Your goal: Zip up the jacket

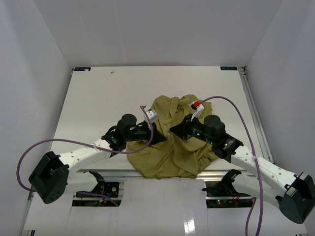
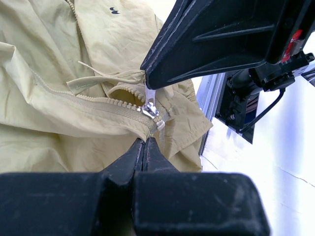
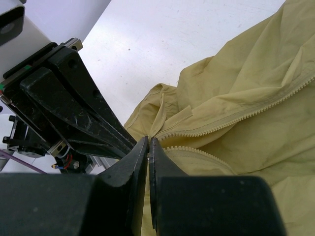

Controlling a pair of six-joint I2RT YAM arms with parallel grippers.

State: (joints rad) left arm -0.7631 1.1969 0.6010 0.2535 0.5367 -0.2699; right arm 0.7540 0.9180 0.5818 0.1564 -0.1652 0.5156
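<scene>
Two claws met over a crumpled jacket (image 1: 172, 152) heaped on the desk (image 1: 108, 93), its hem spilling off the near edge just below the slider (image 2: 150, 110). The left claw (image 2: 144, 147) was closed on the fabric right under the slider, pinning the foot of the zip. The right claw (image 2: 147, 82) came in from above the slider, clamped shut on the thin metal pull (image 2: 149, 94) with only its tips.

Beyond the slider the two rows of teeth (image 3: 236, 120) parted and ran off across loose folds, so nearly the whole zip looked undone.

The hold seemed slight. A tug not in line with the teeth could have slid the pull out of the tips. A loose strap (image 2: 98, 78) and slack cloth beside the slider could have been drawn in and jammed it. Had the left claw's pinch given way, the whole garment would likely have trailed after the slider instead of closing. With both claws almost touching at the slider, a careless first move risked a knock.
</scene>
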